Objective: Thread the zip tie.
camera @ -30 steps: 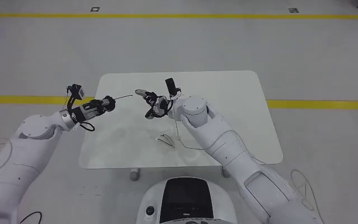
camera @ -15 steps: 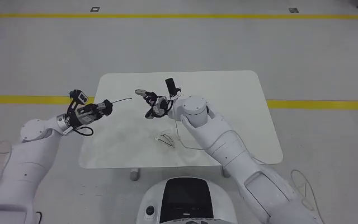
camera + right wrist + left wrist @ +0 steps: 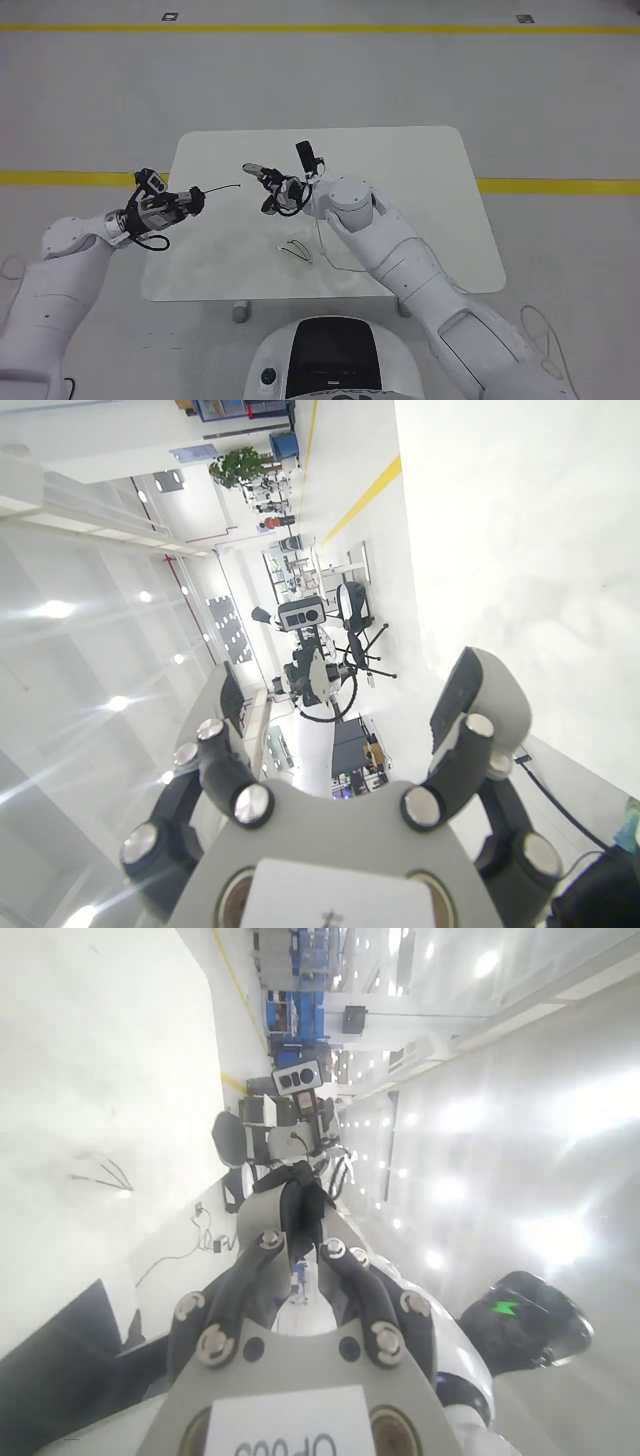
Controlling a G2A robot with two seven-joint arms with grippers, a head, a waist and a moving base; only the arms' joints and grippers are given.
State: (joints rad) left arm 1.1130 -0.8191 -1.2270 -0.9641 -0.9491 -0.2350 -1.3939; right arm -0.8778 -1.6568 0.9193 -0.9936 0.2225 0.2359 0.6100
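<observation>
A thin black zip tie (image 3: 220, 189) sticks out of my left gripper (image 3: 197, 198), which is shut on it above the table's left part. Its free tip points toward my right gripper (image 3: 258, 187), a short gap away. In the left wrist view the zip tie (image 3: 300, 1223) runs end-on between the closed fingers of the left gripper (image 3: 298, 1198). My right gripper (image 3: 347, 680) stands open with nothing between its pads, facing the left arm's gripper (image 3: 310, 675) farther off.
The white table (image 3: 420, 200) has rounded corners. A few spare zip ties (image 3: 297, 247) lie near its front middle, seen also as spare ties (image 3: 102, 1173) in the left wrist view. A thin white cable (image 3: 335, 262) trails beside them.
My left gripper has shifted toward the table's front edge with the zip tie, whose tip has dropped and moved slightly toward the right gripper. The right arm has hardly moved.
</observation>
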